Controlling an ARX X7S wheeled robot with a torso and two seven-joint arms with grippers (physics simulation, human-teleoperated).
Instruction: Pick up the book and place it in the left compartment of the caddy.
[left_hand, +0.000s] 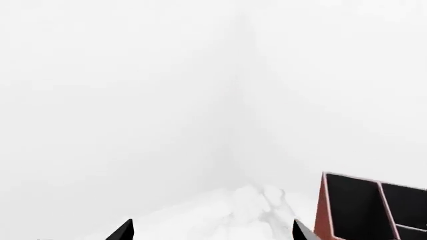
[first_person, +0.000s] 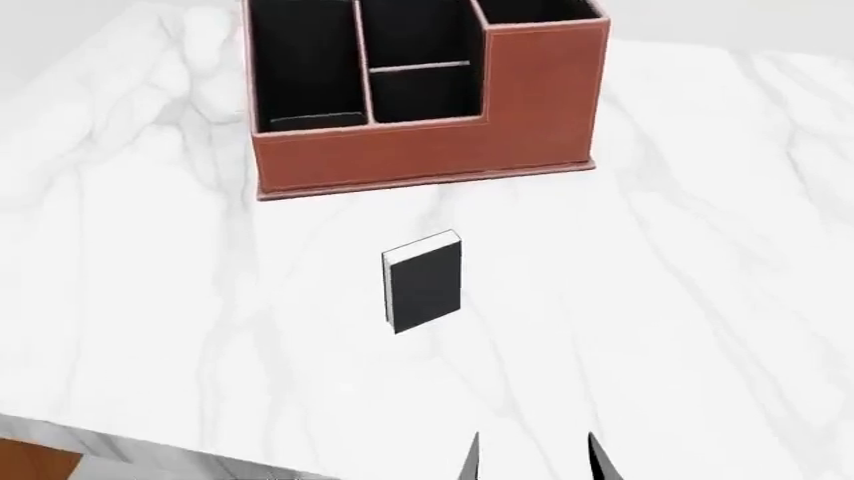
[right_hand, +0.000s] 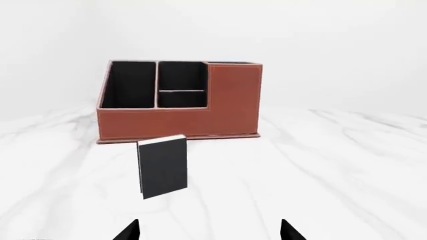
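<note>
The small black book (first_person: 424, 282) stands upright on the white marble table, in front of the reddish-brown caddy (first_person: 427, 155); it also shows in the right wrist view (right_hand: 163, 166) before the caddy (right_hand: 179, 122). The caddy's long left compartment (first_person: 307, 65) is black-lined; it also shows in the right wrist view (right_hand: 129, 85). My right gripper (first_person: 534, 462) is open and empty at the near edge, short of the book and to its right; its tips show in the right wrist view (right_hand: 208, 231). My left gripper (left_hand: 213, 231) is open and empty, well short of the caddy (left_hand: 373, 207) and to its left.
The marble table (first_person: 694, 250) spreads around the caddy and book. Its near-left edge (first_person: 80, 440) shows in the head view, with a brown surface below it. Two shorter slots split by a divider (first_person: 420, 68) sit right of the long compartment.
</note>
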